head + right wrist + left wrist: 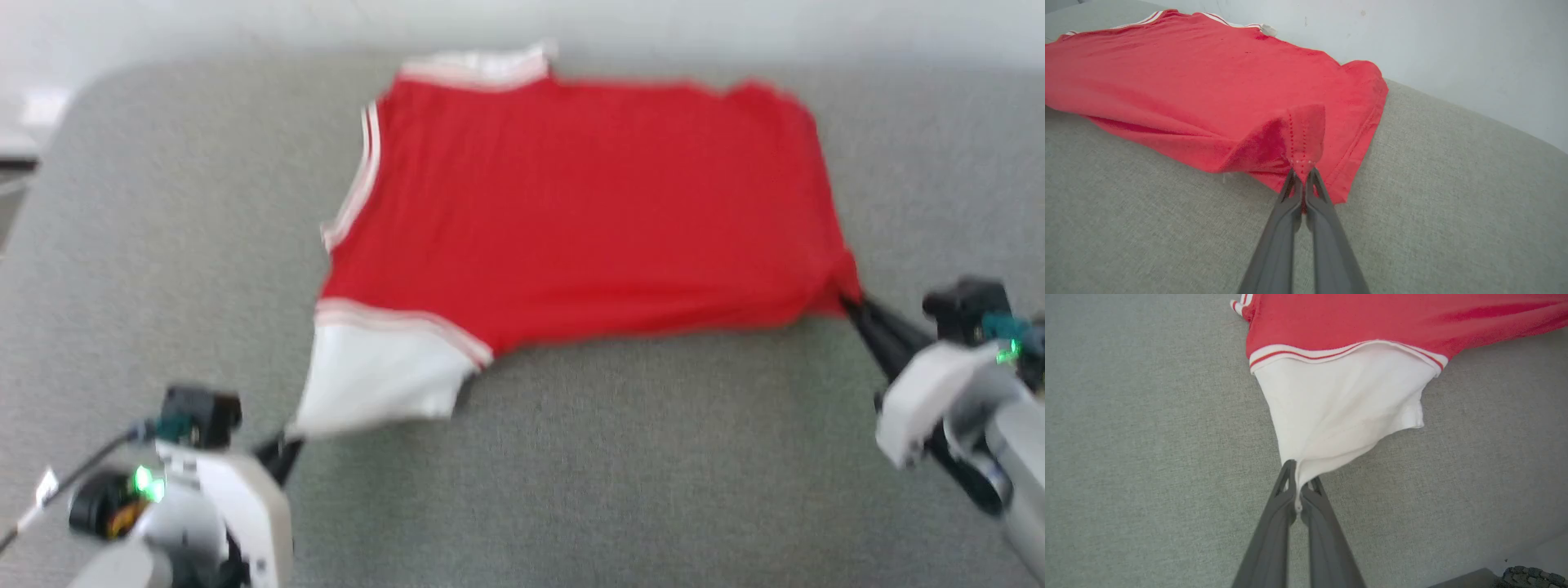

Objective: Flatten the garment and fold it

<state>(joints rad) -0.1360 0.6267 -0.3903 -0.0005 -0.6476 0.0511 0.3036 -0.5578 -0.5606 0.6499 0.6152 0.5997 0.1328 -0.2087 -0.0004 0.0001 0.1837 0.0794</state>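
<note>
The garment, a red jersey with white striped trim, lies spread across the grey surface with its plain side up; no lettering shows. Its near white sleeve is stretched toward the lower left. My left gripper is shut on that sleeve's tip, as the left wrist view shows, where the left gripper pinches the white sleeve. My right gripper is shut on the garment's near right hem corner. In the right wrist view the right gripper holds a raised red fold of the garment.
The grey fabric surface has open room in front of and left of the jersey. A pale wall rises just behind its far edge. A dark object sits beyond the surface's edge in the left wrist view.
</note>
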